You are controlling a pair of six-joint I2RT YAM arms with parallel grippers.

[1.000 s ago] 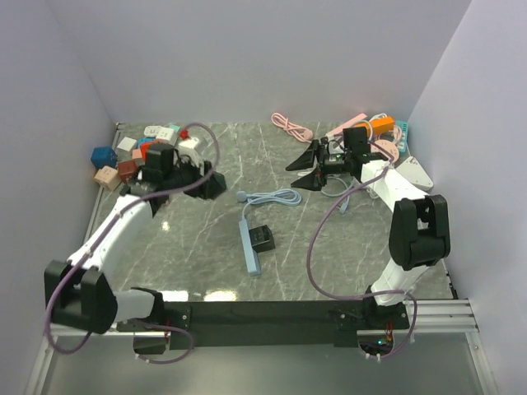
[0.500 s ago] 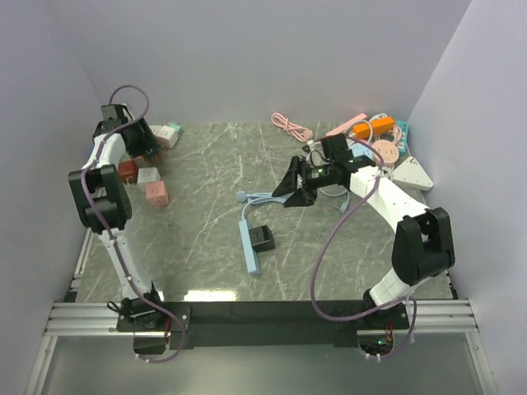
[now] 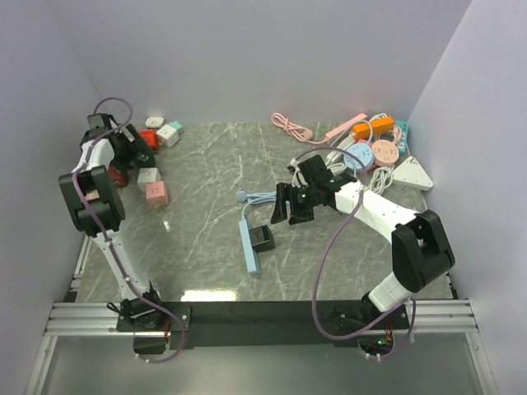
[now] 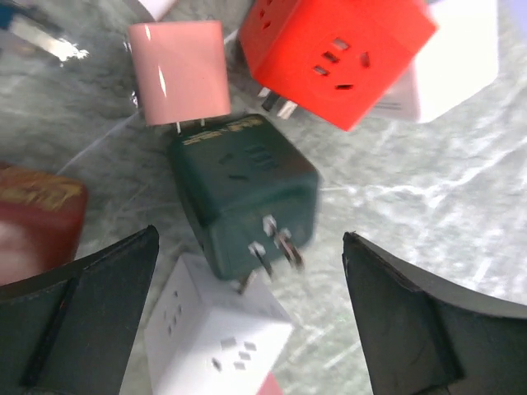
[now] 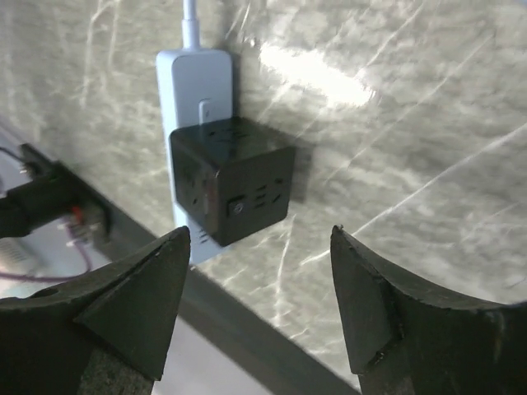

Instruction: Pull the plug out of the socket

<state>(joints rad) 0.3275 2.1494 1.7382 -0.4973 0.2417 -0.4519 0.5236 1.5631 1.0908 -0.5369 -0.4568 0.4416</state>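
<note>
Sitting place of the plug: the black cube plug (image 5: 235,177) is seated on the pale blue socket strip (image 5: 198,74), which lies flat on the grey marble surface (image 3: 206,164); its pins cannot be seen.
Socket strip, hidden parts: in the right wrist view its near end runs behind the gripper's finger and its cable is cut off at the top edge.
Right gripper (image 5: 262,247): jaws spread apart and holding nothing; it hangs near the plug without touching it, one finger on each side of the view.
Left gripper (image 4: 251,247): jaws spread wide and gripping nothing, at the far left of the surface, well apart from the plug.
Between the left fingers: a dark green cube (image 4: 243,197) with its prongs showing, touched by neither finger.
Around the green cube: a pink cube (image 4: 179,70), a red cube (image 4: 338,49) and a white cube (image 4: 218,341) crowd close; the picture is blurred, so I cannot tell which touch.
Left edge, left wrist view: a brown-red block (image 4: 37,214), cut off and too blurred to identify.
Top view: the left fingertips are lost against the dark arm.
</note>
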